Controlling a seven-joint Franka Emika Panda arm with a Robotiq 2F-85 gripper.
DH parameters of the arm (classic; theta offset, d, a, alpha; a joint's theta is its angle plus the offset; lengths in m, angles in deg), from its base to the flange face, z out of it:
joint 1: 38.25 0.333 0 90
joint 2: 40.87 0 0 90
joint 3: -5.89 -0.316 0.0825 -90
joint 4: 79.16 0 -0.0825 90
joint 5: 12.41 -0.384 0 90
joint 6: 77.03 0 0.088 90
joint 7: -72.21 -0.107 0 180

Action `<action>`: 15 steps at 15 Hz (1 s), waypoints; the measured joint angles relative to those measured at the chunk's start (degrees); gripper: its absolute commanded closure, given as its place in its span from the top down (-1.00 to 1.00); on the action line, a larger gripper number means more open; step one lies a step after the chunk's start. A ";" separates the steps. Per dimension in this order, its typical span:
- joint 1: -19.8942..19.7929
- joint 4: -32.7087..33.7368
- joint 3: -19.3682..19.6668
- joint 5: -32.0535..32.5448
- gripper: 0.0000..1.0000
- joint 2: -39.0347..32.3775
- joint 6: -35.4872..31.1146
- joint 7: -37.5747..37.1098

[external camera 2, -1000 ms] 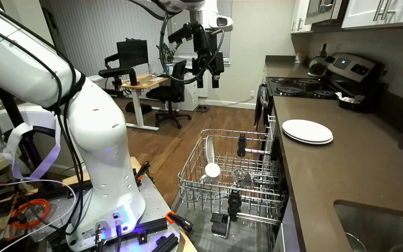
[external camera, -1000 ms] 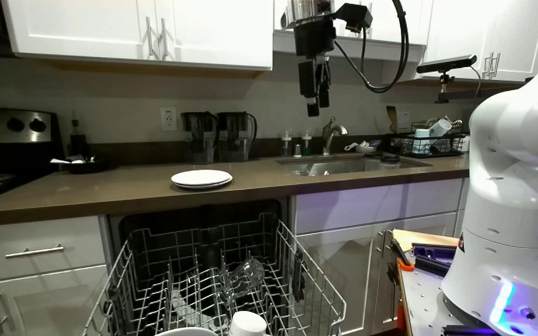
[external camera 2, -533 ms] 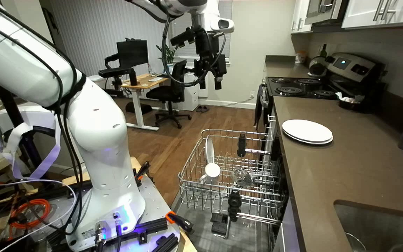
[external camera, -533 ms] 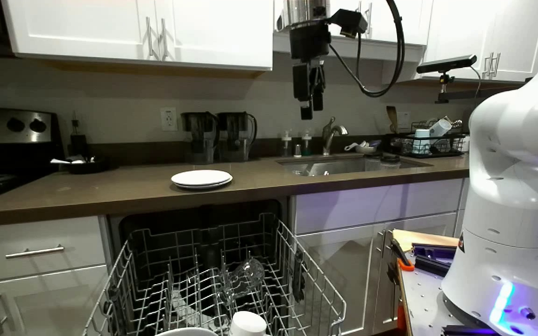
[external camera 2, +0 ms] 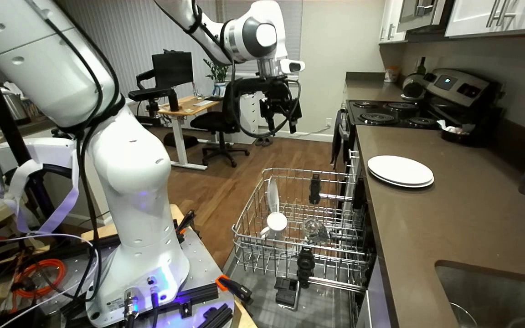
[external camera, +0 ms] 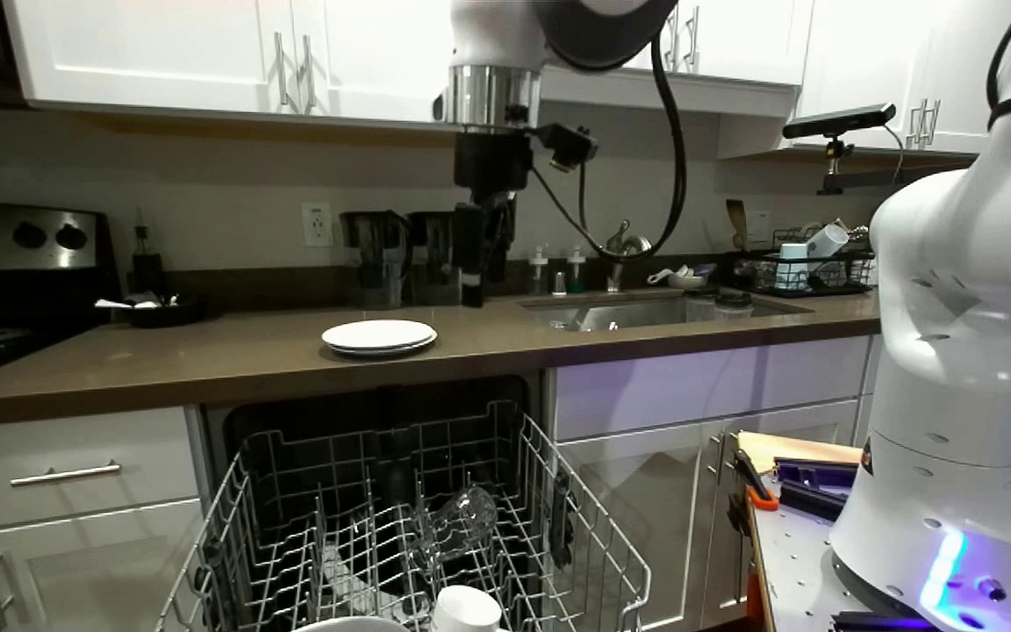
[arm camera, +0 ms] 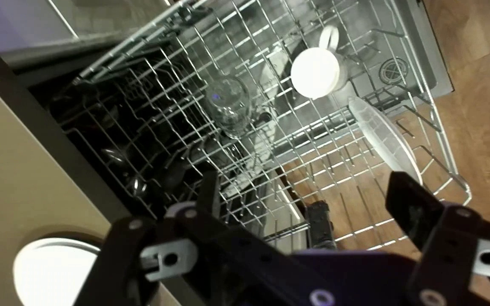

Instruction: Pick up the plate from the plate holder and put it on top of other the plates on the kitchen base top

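In an exterior view the round white plate (external camera 2: 272, 196) stands on edge inside the pale-grey wire plate holder (external camera 2: 285, 246), while, higher than the holder, the black two-fingered gripper (arm camera: 303, 187) gapes wide, plainest in the wrist view.

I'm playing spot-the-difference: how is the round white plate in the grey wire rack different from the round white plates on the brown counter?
The round white plate stands on its edge; the low stack of round white plates lies flat. The plate is down in the grey wire rack; the stack is up on the smooth brown counter. The plate is single; the stack shows two rims. Both are white.
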 measured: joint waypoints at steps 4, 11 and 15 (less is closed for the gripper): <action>3.19 1.18 -0.81 0.13 1.00 -10.22 -11.61 3.71; 4.54 9.88 -1.28 -0.49 1.00 -27.65 -22.89 13.89; 4.58 10.84 -1.23 -0.48 1.00 -29.00 -22.88 14.07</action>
